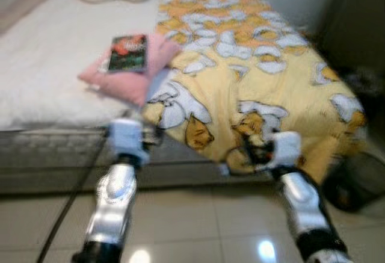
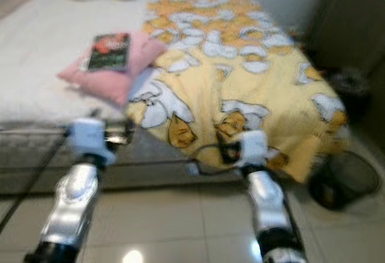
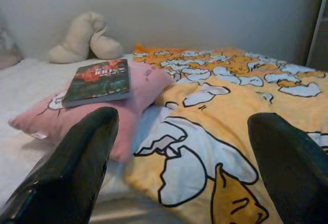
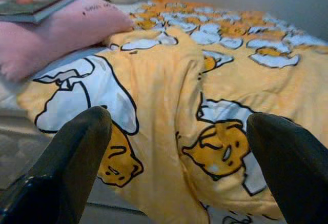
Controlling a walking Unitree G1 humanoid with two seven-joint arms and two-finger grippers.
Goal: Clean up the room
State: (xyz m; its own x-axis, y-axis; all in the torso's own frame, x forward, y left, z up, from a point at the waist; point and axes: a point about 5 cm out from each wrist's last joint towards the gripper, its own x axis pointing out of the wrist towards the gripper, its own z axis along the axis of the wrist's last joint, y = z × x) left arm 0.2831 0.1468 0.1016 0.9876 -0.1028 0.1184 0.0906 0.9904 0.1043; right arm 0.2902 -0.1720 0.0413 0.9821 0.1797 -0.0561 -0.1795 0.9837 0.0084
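On the bed (image 1: 48,88), a book (image 1: 128,52) and rumpled yellow blanket (image 1: 252,76) are left untidied, both grippers' fingers (image 3: 77,167) spread and holding nothing.

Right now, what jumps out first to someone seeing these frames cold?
The yellow cartoon-print blanket dominates, covering the bed's right side and spilling over its front edge. Left of it, a pink pillow lies on the white mattress with a dark book on top. Both grippers, left and right, are open and raised toward the bed's edge.
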